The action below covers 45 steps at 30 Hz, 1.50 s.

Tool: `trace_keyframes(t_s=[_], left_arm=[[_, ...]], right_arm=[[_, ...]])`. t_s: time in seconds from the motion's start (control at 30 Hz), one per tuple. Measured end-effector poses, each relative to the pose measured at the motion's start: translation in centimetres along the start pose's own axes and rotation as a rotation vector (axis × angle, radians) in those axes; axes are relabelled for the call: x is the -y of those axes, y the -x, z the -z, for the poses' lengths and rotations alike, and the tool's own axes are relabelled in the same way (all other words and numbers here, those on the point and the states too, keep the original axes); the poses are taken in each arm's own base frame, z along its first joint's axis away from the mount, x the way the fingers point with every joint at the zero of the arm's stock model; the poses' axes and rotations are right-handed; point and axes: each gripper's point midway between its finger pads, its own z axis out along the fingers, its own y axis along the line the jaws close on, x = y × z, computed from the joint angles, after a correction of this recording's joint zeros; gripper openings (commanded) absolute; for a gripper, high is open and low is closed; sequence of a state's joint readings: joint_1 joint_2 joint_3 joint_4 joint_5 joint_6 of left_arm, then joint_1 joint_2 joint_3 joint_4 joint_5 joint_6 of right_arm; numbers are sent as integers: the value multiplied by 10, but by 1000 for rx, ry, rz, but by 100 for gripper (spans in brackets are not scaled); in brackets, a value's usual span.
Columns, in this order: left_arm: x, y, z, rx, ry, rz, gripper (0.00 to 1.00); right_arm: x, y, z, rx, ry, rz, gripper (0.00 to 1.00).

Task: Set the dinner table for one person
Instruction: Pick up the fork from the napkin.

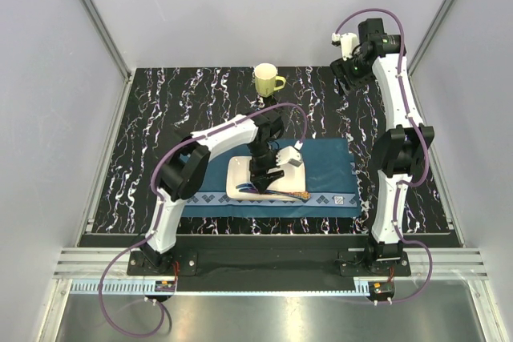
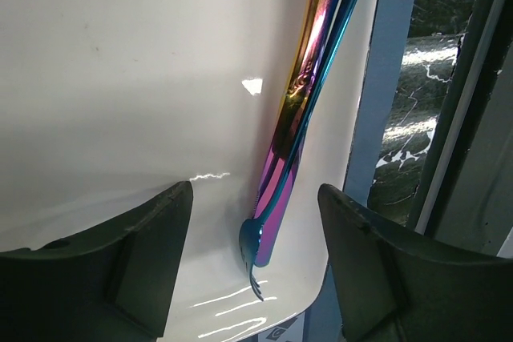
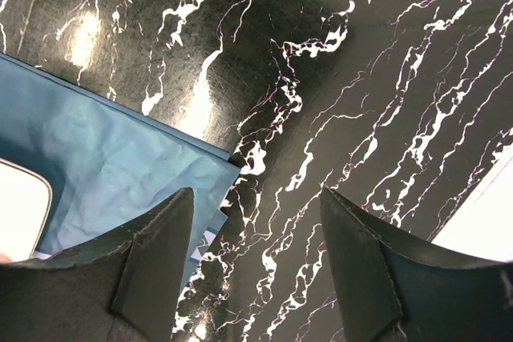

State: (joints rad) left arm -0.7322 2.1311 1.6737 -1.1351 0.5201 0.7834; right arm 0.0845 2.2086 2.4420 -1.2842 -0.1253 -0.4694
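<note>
Spread left gripper (image 2: 255,198), pinching nothing, straddling iridescent metal cutlery (image 2: 298,118). Underneath all: large black marble-veined dinner table (image 1: 152,118). Toward 6 o'clock: dark blue cloth placemat (image 1: 329,167), white rounded-square ceramic plate (image 1: 239,179), cutlery along its 6 o'clock rim. Close squarely on handles, lift clear of rim. Bare mat at 3 o'clock. Right gripper (image 3: 256,198) spread, empty, raised at 1 o'clock.

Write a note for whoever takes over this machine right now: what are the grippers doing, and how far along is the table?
Left gripper: open, low over the rainbow-coloured metal cutlery, gripping nothing.
Right gripper: open, empty, high above the black marble-veined dinner table.
Done: the square white plate sits on the dark blue cloth placemat; the cutlery lies on the plate.
To do: probably lay the cutlery beside the plate and bring the yellow mug, at the far edge, closer.
</note>
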Motion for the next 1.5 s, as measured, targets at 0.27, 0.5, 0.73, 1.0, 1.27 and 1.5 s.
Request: trace_keyframes(t_s=[0.27, 0.5, 0.73, 1.0, 1.27, 1.5], left_arm=[[-3, 2, -2, -2, -2, 10, 63], [-4, 4, -3, -3, -3, 18, 57], [-5, 5, -7, -5, -5, 22, 48], [-4, 3, -10, -7, -6, 27, 34], [0, 1, -12, -12, -22, 56, 0], [4, 0, -11, -28, -33, 56, 0]], right_arm=[[-3, 5, 3, 21, 12, -8, 71], [-6, 8, 4, 31, 18, -10, 71], [-11, 14, 6, 44, 21, 0, 71], [-11, 19, 10, 60, 16, 4, 71], [-14, 20, 10, 61, 18, 7, 71], [-18, 21, 9, 62, 23, 14, 71]])
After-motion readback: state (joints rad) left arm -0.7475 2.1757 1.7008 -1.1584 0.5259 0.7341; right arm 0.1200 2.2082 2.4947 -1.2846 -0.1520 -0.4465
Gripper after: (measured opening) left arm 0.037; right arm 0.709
